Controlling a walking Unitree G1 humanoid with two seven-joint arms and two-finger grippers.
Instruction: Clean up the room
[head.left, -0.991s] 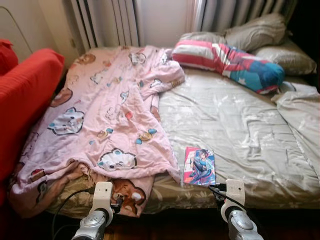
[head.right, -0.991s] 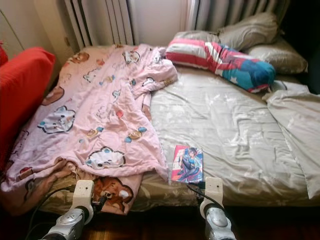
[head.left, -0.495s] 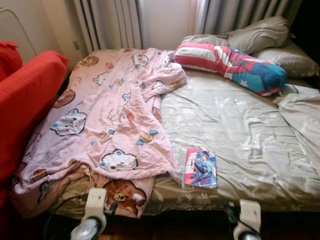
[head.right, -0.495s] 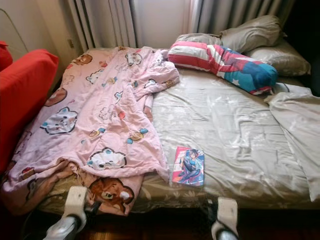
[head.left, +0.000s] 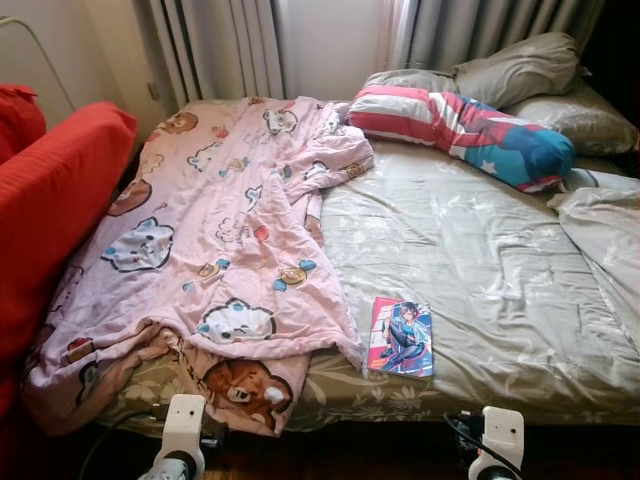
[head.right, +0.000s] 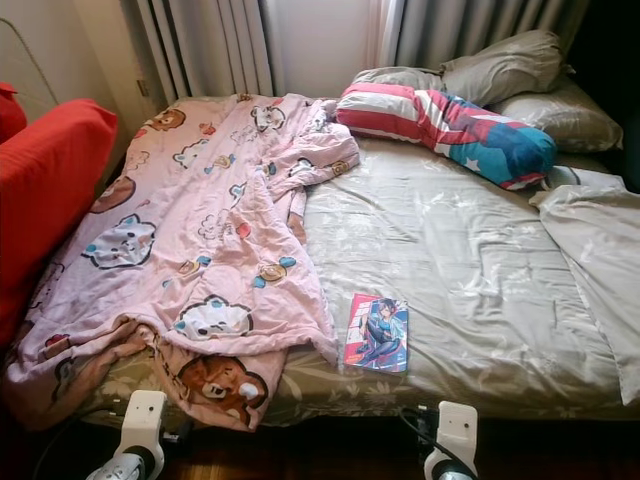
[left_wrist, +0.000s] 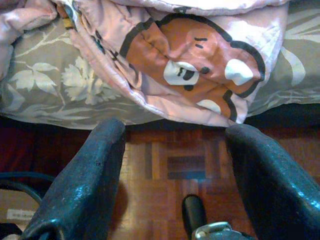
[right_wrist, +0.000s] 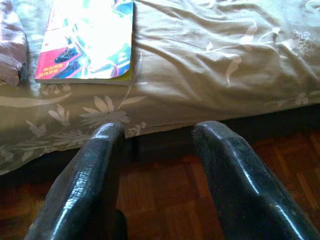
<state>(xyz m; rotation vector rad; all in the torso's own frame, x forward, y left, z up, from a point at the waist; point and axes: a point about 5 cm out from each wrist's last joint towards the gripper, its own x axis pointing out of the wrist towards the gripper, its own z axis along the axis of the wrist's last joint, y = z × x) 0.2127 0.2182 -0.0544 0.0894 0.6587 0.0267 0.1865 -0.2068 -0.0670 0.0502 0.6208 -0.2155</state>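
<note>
A colourful book (head.left: 402, 336) lies flat on the grey floral bed sheet (head.left: 470, 250) near the bed's front edge, also bright in the right wrist view as the book (right_wrist: 87, 40). A crumpled pink cartoon blanket (head.left: 215, 240) covers the bed's left half, its bear-print corner (left_wrist: 192, 65) hanging over the edge. My left gripper (left_wrist: 172, 150) is open, low before that corner above the parquet floor. My right gripper (right_wrist: 157, 132) is open too, just short of the bed edge, with the book a little beyond its fingers.
A red sofa (head.left: 50, 200) stands tight against the bed's left side. A striped red, white and blue pillow (head.left: 465, 125) and grey pillows (head.left: 520, 65) lie at the head. A bunched grey sheet (head.left: 605, 220) lies at the right. Curtains (head.left: 220, 45) hang behind.
Both arms have dropped lower at the picture's bottom edge since a second ago. The camera has shifted slightly. The book and blanket lie as before.
</note>
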